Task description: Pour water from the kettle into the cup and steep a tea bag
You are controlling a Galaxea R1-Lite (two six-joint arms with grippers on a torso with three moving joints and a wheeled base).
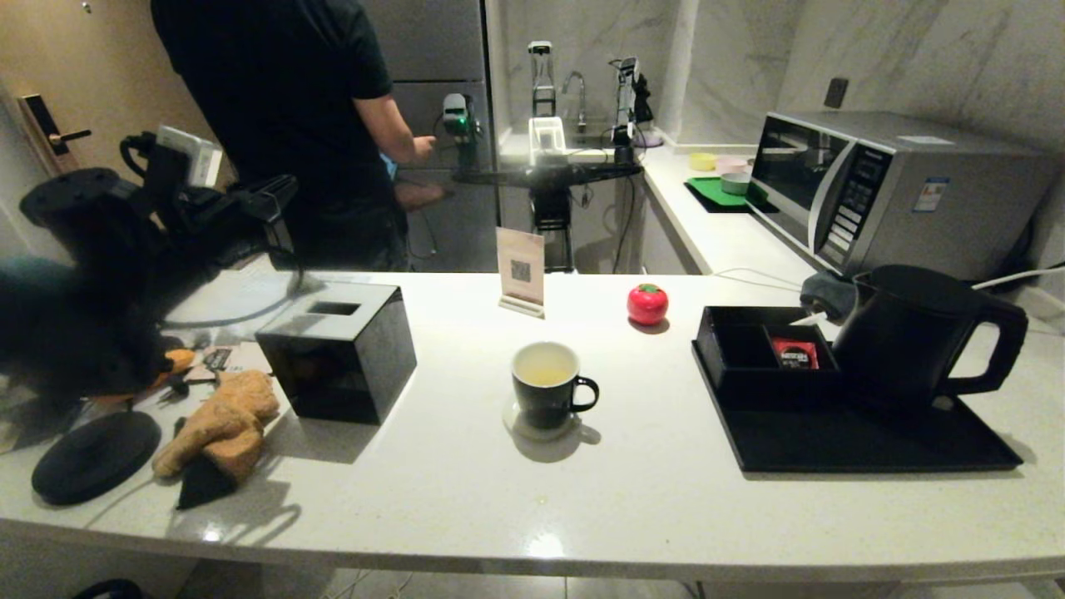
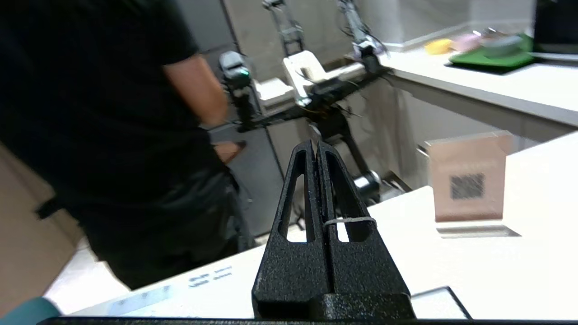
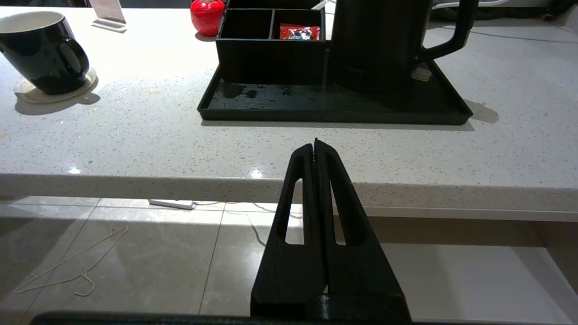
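Kettle on its tray, cup filled at the counter's middle

Cup point(image 1: 547, 385) — a small black mug with a white inside — stands on a pale coaster point(image 1: 541, 423) near the centre of the white counter point(image 1: 649, 516), its ear handle turned toward three o'clock. Pale yellowish water point(image 1: 545, 376) shows inside it. No tea bag can be made out in the cup or on the counter.

At about three o'clock from the cup, well apart from it, lies a black tray point(image 1: 865, 445). The kettle point(image 1: 903, 333) stands upright on the tray's far right part, its loop handle pointing to three o'clock. Just beside the kettle, at its nine o'clock, a black divided box point(image 1: 753, 358) sits on the tray with a red sachet point(image 1: 795, 353) in its right compartment. A small red tomato-shaped thing point(image 1: 647, 304) sits at the cup's one o'clock, a card stand point(image 1: 522, 271) at its twelve, and a black cube tissue box point(image 1: 339, 349) at its nine.

The left gripper point(image 2: 317, 145) is raised at the counter's far left, its fingers pressed together on nothing, pointing toward a person in black point(image 1: 283, 125) behind the counter. The right gripper point(image 3: 314, 143) hangs below the counter's near edge — fingers together, empty — facing the tray.
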